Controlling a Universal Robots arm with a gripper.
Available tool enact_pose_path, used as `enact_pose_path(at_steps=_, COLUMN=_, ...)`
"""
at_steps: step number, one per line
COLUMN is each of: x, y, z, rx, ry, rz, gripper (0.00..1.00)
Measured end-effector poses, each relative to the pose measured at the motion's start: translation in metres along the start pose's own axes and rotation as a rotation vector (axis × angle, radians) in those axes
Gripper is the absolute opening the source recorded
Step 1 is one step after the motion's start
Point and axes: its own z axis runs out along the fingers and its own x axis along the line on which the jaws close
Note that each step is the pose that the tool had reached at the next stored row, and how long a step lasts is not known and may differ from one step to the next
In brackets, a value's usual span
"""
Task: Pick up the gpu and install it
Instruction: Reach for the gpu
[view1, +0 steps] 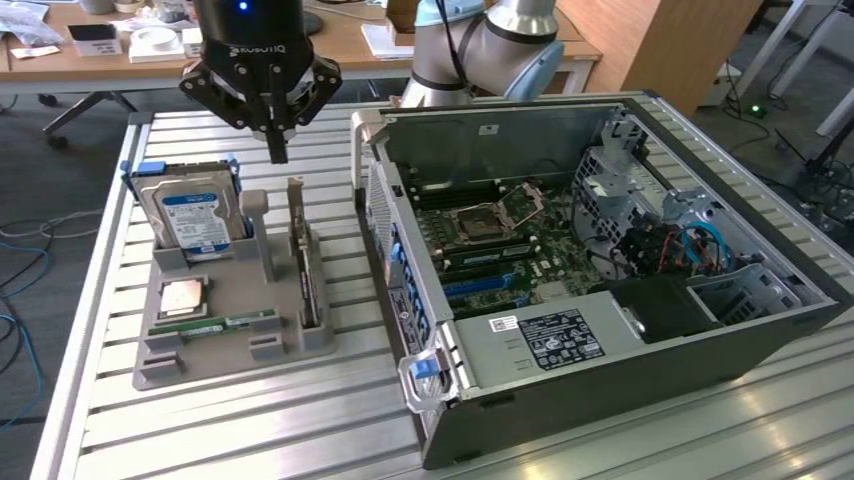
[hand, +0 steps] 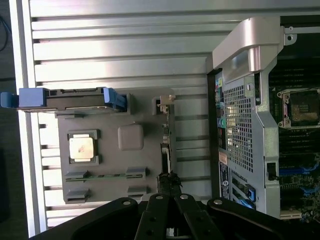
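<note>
The gpu (view1: 307, 265) stands on edge in a slot of the grey holder (view1: 220, 350), its pale bracket at the far end. In the wrist view the gpu (hand: 164, 145) appears edge-on as a thin dark strip. My gripper (view1: 278, 150) hangs above the card's far end with its fingers shut together and nothing between them. Seen from the wrist, the gripper (hand: 170, 179) points down over the card's top edge, apart from it.
The holder also carries a hard drive (view1: 194, 215) in a blue frame, a processor (view1: 183, 297) and a memory stick (view1: 214, 325). An open computer case (view1: 534, 340) lies on the slatted table at the exterior view's right, with its motherboard (view1: 494, 235) exposed.
</note>
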Motion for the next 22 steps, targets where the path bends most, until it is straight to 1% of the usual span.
enact_pose_path(at_steps=5, x=0.0, y=-0.0015, z=-0.0001, rx=0.0, ry=0.0, rz=0.0, gripper=0.11)
enact_pose_path(at_steps=22, x=-0.001, y=-0.0152, z=-0.0007, rx=0.0008, ry=0.0, rz=0.0, gripper=0.11)
